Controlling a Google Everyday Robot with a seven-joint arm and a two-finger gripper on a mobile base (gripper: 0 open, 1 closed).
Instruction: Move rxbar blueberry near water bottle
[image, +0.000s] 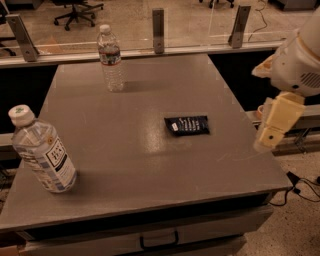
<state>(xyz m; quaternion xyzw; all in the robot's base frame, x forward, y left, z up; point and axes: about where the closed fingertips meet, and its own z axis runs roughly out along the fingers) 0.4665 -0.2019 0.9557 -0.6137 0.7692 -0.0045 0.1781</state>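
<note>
Camera view: the gripper (270, 134) hangs at the right edge of the table (125, 175), open or closed cannot be told; the rxbar blueberry (187, 125) lies flat mid-table to its picture-left, long axis pointing roughly toward it; the water bottle (111, 60) stands far back-left, well apart.

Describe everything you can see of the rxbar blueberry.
The rxbar blueberry is a small flat rectangular bar in a dark wrapper with white print. It lies flat on the grey table, right of centre, long side running left-right. Nothing else touches it; the gripper hangs beside the table's right edge, apart from it.
</note>
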